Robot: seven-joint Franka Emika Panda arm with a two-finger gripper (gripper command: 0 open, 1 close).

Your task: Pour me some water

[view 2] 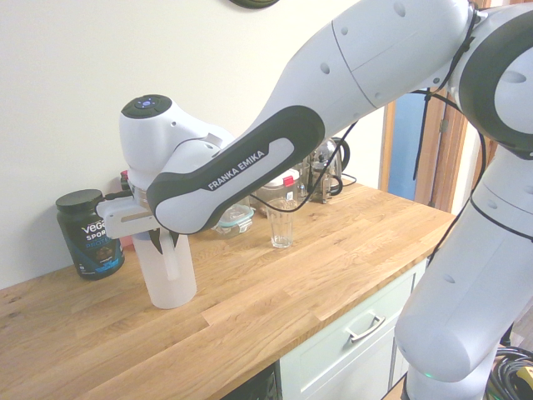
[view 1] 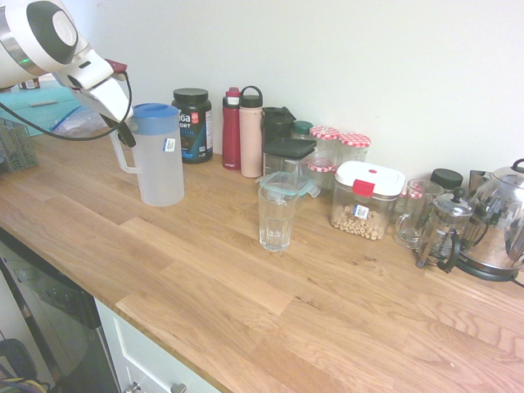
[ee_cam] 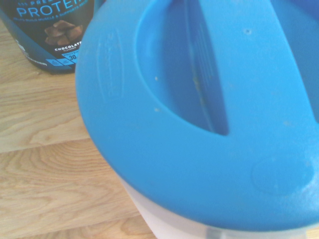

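My pincer (view 2: 165, 239) is clenched on the upper handle of the frosted pitcher (view 1: 160, 168), just under its blue lid (view 1: 155, 119). The pitcher is upright on the wooden surface (view 1: 221, 286), the black protein tub (view 1: 193, 127) near it, the clear glass (view 1: 275, 221) well apart. I can't make out the water inside.
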